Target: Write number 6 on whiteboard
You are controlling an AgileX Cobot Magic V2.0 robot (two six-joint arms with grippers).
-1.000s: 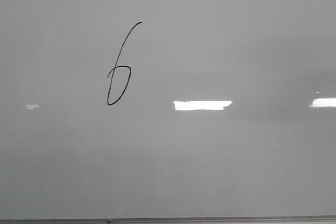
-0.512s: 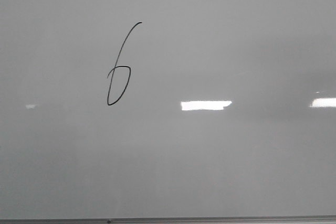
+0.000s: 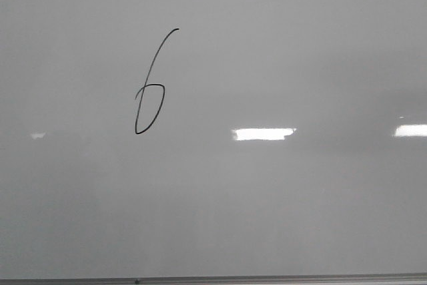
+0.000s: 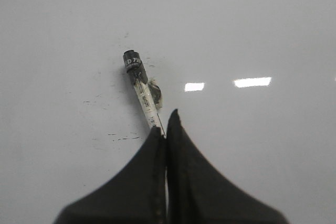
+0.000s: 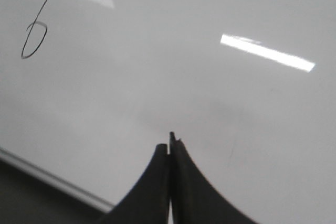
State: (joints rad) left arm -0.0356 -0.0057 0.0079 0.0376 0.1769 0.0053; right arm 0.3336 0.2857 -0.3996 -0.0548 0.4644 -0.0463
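Now I see the 6 (image 3: 150,85) drawn upper left on the whiteboard (image 3: 280,205); my left hand (image 4: 164,129) is closed, empty, with a marker (image 4: 143,88) beyond it, my right hand (image 5: 170,148) pressed closed, empty.

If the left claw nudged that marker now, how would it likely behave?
The marker, just beyond the left claw, looks slim, rigid and probably light. Its round barrel would likely roll, and the glossy whiteboard behind it seems to offer little grip.

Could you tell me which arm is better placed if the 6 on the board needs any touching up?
Left, probably. The left tool is shut and empty, but the marker is just beyond it. The right tool is shut and holds nothing. The number 6 already looks complete.
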